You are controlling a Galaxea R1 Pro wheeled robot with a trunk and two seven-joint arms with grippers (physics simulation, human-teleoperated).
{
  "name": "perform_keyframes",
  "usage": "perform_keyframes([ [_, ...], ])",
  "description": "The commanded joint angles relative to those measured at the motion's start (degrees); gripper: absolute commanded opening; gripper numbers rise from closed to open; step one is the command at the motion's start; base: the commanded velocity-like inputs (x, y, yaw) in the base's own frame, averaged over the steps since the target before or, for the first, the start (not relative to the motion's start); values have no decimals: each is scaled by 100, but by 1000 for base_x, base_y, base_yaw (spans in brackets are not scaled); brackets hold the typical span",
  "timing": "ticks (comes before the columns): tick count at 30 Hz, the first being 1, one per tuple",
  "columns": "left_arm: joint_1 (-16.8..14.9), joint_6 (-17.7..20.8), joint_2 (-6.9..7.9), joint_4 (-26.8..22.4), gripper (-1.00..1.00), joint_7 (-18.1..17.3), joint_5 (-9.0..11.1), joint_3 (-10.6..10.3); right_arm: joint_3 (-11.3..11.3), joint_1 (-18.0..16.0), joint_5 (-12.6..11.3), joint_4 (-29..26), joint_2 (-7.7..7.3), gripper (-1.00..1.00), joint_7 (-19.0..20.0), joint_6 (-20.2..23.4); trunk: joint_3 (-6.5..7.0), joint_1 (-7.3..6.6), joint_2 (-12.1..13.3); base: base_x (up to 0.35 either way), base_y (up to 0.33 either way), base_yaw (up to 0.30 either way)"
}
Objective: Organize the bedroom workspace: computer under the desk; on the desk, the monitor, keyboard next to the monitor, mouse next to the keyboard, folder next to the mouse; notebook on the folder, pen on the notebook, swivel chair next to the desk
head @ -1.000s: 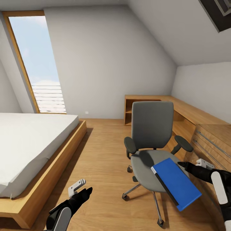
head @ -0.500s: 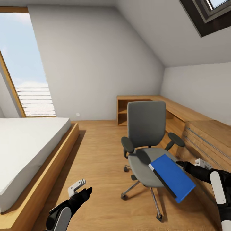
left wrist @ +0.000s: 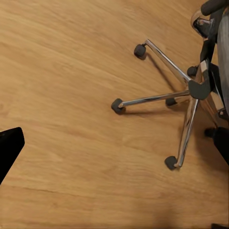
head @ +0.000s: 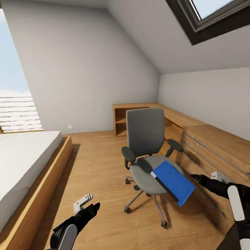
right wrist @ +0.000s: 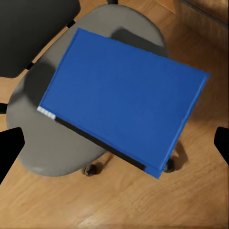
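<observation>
Folder (head: 172, 182) is what we're after right now, and it's sitting tilted on the swivel chair (head: 146, 139) seat, hanging off the front edge, so nothing's been moved to a worktop yet. Right gripper (head: 194, 177) is close beside it, fingers spread, not touching. Left gripper (head: 86, 203) hangs open over the floor (left wrist: 71, 71).

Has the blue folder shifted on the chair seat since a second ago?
No. The folder overhangs the same edge of the swivel chair; the camera turned.
</observation>
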Motion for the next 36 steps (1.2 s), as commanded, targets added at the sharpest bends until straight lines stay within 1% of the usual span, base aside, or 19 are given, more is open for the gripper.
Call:
perform_keyframes([
  [1,-3,9,1,-7,100,55,60,-6,-16,-7,50,-3,2,100,58,28,-4,-1,-3,-18,88,-290],
  [15,-3,9,1,-7,100,55,53,0,-19,-7,53,1,7,100,58,28,24,-1,-3,-4,15,-290],
  [20,-3,9,2,-7,100,52,44,0,-19,-7,53,15,10,100,65,28,30,-1,-3,-126,187,-286],
  [25,-3,21,12,-32,100,66,44,23,-19,-7,40,14,10,100,73,46,31,-1,-3,-53,109,-101],
  [26,-3,26,16,-57,100,78,48,52,-19,-7,37,15,10,100,75,57,31,-1,-3,-8,17,-16],
  [27,-3,26,18,-72,100,101,57,156,-19,-7,34,17,10,100,75,77,31,-1,-3,-2,4,-3],
  [28,-3,26,18,-74,100,103,58,208,-19,-7,32,18,10,100,77,82,31,-1,-3,-1,2,-2],
  [30,-3,26,18,-85,100,112,60,288,-19,-7,20,81,13,100,93,91,-5,43,-83,0,1,-1],
  [31,-3,26,18,-98,100,113,60,298,-19,-7,-23,138,12,100,96,91,-23,65,-123,0,0,0],
  [33,-3,26,18,-133,100,115,60,307,-19,-7,-189,251,11,100,99,89,-59,109,-204,0,0,0],
  [34,-3,26,18,-156,100,115,60,313,-19,-7,-356,350,11,100,100,82,-77,131,-244,0,0,0],
  [35,-3,26,18,-167,100,116,60,315,-19,-7,-449,407,10,100,101,77,-95,153,-284,0,0,0],
  [36,-3,26,22,-182,100,113,60,329,-19,-7,-642,530,8,100,104,64,-113,175,-324,0,0,0],
])
